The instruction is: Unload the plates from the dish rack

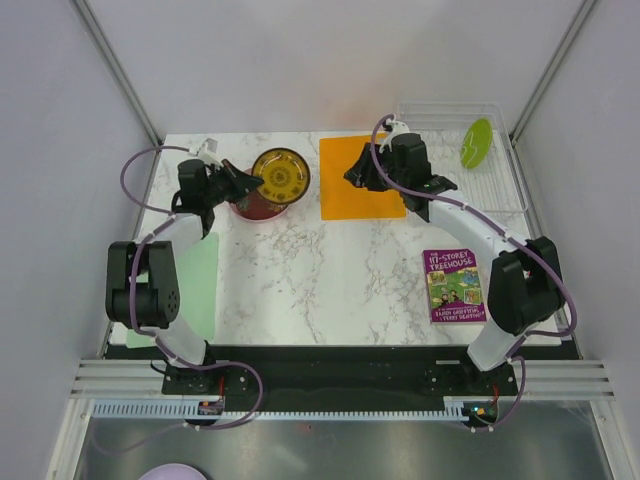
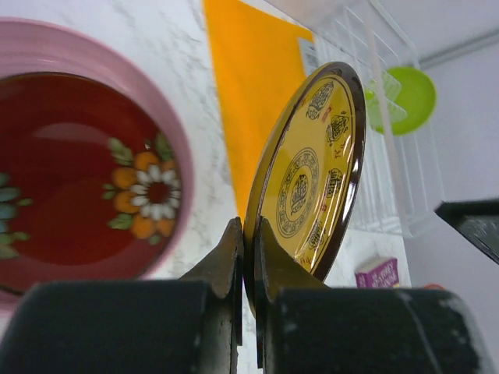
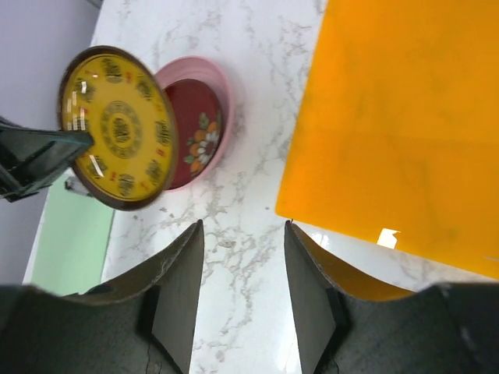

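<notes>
My left gripper is shut on the rim of the yellow patterned plate, holding it tilted above the stack at the table's back left. In the left wrist view the jaws pinch the plate's lower edge. Below it the dark red plate with a flower lies inside the pink plate; the right wrist view shows both, dark red in pink. The lime green plate stands upright in the clear dish rack at back right. My right gripper is open and empty over the orange mat.
A purple book lies near the right arm. A pale green mat lies at the left under the left arm. A pale lilac plate sits below the table's near edge. White walls enclose the table.
</notes>
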`<act>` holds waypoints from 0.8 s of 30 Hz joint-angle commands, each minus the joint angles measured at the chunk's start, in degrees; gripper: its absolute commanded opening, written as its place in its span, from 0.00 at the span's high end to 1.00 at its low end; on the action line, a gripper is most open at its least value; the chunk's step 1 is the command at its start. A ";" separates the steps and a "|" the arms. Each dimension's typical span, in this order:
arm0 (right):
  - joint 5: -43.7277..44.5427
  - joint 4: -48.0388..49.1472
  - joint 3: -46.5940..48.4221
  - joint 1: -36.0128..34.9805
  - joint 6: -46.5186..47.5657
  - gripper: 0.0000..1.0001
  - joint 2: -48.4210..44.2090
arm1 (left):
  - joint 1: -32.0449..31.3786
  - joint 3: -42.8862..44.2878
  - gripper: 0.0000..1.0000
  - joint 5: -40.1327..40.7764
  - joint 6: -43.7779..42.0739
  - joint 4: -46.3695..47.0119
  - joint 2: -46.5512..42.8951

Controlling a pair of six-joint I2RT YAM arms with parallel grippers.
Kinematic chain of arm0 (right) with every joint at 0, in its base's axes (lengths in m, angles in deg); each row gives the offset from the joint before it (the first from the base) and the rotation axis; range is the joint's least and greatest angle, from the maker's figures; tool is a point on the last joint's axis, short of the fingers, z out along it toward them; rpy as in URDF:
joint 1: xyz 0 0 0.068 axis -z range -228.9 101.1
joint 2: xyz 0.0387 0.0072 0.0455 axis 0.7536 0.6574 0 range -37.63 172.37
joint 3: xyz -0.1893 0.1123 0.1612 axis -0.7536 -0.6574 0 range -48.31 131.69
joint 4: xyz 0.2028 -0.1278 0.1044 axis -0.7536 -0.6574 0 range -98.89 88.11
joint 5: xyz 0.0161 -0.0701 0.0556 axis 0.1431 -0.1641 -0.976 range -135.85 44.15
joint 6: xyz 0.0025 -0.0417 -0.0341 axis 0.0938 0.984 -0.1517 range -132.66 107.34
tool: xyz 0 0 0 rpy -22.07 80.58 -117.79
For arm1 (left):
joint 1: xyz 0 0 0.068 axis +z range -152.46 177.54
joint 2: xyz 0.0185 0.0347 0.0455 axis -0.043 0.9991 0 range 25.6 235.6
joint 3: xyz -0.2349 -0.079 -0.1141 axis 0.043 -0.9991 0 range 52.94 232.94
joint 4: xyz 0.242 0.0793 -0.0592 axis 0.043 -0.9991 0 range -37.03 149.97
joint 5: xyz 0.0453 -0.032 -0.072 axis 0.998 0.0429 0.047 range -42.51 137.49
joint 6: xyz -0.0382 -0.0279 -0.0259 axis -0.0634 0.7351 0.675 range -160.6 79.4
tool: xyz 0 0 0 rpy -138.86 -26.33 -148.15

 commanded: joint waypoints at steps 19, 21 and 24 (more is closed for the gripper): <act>-0.10 -4.01 -6.57 11.81 6.00 0.47 -8.27 | 7.41 6.09 0.98 6.94 -5.54 -6.82 12.32; -0.19 -4.09 -6.57 11.98 6.00 0.47 -8.27 | 7.49 6.43 0.96 7.30 -5.98 -7.08 12.49; -0.11 -4.36 -6.57 12.16 6.27 0.47 -8.27 | 7.49 6.70 0.80 7.65 -6.59 -7.43 12.84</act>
